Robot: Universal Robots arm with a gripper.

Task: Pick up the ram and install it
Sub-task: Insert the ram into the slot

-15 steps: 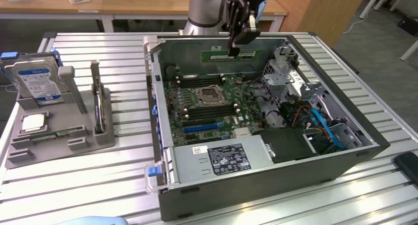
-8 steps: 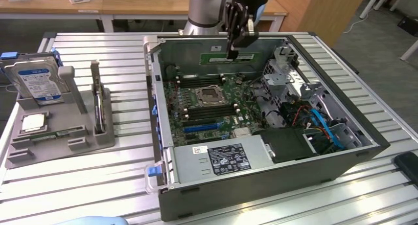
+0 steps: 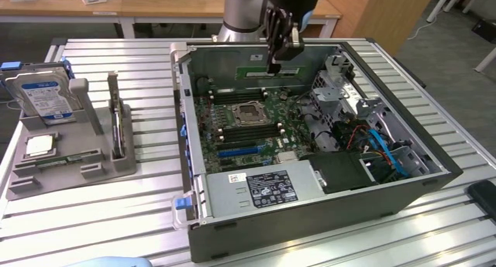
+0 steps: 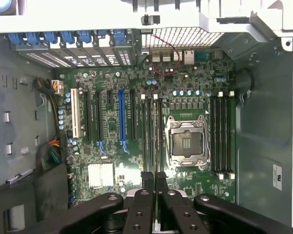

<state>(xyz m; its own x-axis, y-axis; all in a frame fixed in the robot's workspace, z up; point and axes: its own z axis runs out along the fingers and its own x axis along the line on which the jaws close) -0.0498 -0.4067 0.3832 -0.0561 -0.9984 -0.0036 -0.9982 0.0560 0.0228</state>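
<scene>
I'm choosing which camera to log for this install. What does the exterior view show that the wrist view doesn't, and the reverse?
Exterior view adds: the grey holder on the exterior view's left of the case, carrying the hard drive and the processor chip; the green ram gripped above the open case; the labelled power supply.
Wrist view adds: the mesh vent in the case wall, with a red wire by it.
Shared: the gripper, the empty processor socket and the memory slots flanking it.
</scene>
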